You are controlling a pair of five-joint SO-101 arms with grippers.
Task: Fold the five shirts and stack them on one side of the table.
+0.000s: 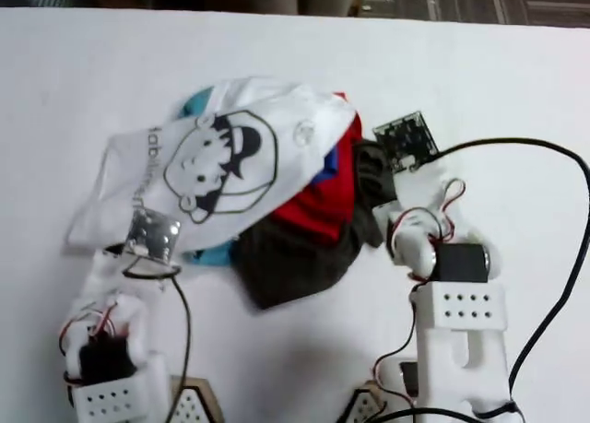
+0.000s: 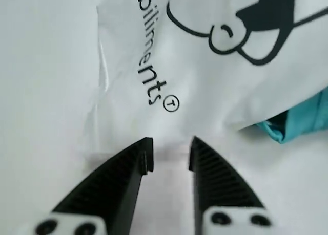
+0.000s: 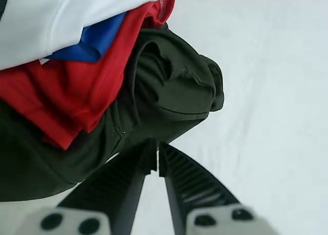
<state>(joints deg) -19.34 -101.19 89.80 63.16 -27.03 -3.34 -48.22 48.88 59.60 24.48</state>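
The left gripper (image 2: 170, 152) stands narrowly open, its two black ribbed fingers (image 2: 125, 171) apart with a slim gap between the tips. The tips sit right at the near hem of the white cotton shirt with a black cartoon-face print (image 2: 205, 76); whether they touch the cloth cannot be told. In the high view this arm is at the near left of the white table (image 1: 479, 64), its gripper at the shirt's lower left edge.

The white shirt tops the heap. Its long axis runs on a diagonal, from the low corner near the left arm up and away toward the table's middle. The printed face is tilted along that slant, and a line of black lettering runs beside it.

The right gripper (image 3: 156, 157) has its fingers drawn almost together, and the edge of the dark olive-black fabric shirt (image 3: 169, 91) appears pinched at their tips. This arm stands at the near right, its gripper at the heap's right flank.

The dark shirt lies crumpled at the bottom of the heap, stretching from the right gripper down toward the table's near edge. On it lies a bunched red shirt (image 3: 61, 97), and a fold of blue shirt (image 3: 95, 43) shows between red and white. A teal shirt (image 2: 302, 117) peeks from under the white one.
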